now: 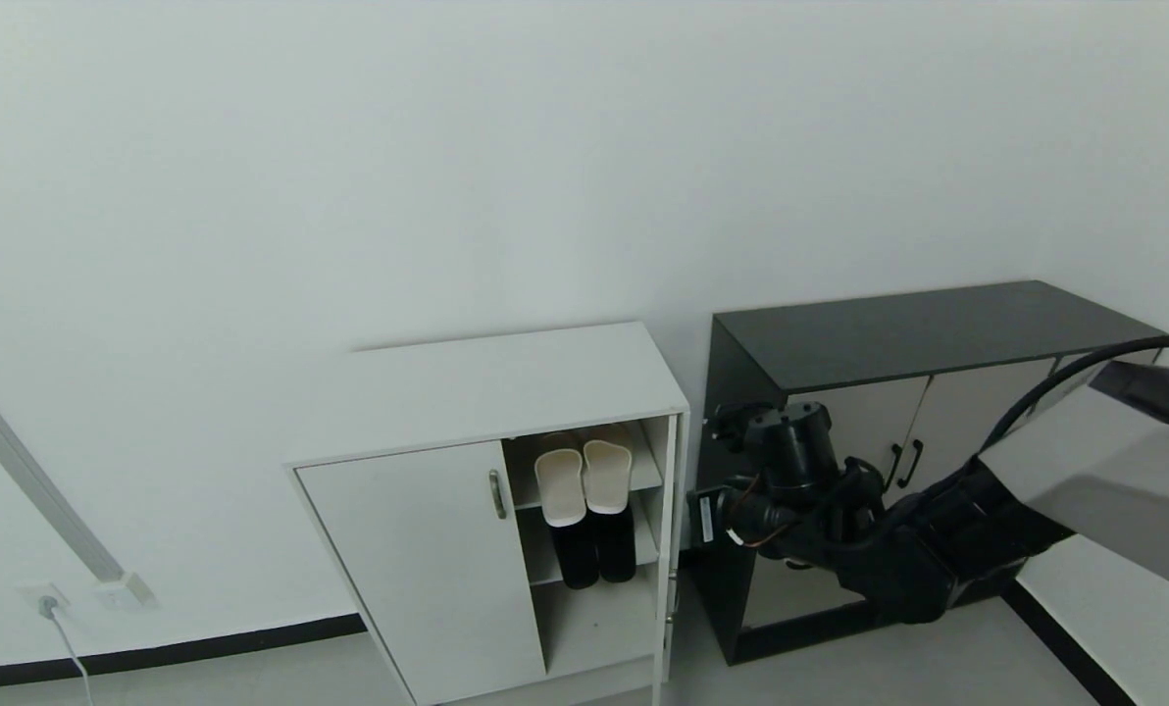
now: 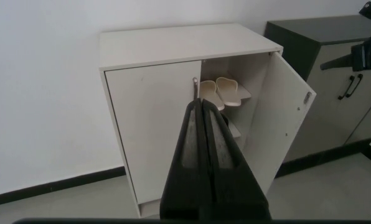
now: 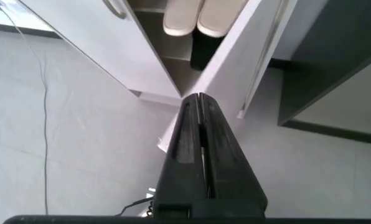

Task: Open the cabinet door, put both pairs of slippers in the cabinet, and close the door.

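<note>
The right gripper (image 3: 200, 98) is seen with its two fingers pressed flat together and nothing held between them. Its tip is placed just beside the lower part of the open door (image 2: 285, 118); whether the door is touched cannot be told. The left gripper (image 2: 199, 102) is likewise clenched on nothing and is held well apart from the white cabinet (image 1: 506, 387), pointed at the cabinet's front near the handle (image 1: 497, 493) of the closed door (image 1: 428, 559).

The right-hand door is swung wide, and three compartments are exposed behind it. The cream slippers (image 1: 583, 479) are laid side by side on the upper shelf, with their ends projecting past the shelf's front edge. The black slippers (image 1: 596, 554) are set directly beneath them on the middle shelf, also side by side. Both pairs are thus found inside the cabinet, while the door is not yet shut.

A black cabinet (image 1: 918, 328) is placed just beside the white one, against the same wall. A socket (image 1: 45, 598) is fixed low on the wall to the left, and a cable (image 3: 45, 112) is trailed across the pale floor (image 3: 79, 162).
</note>
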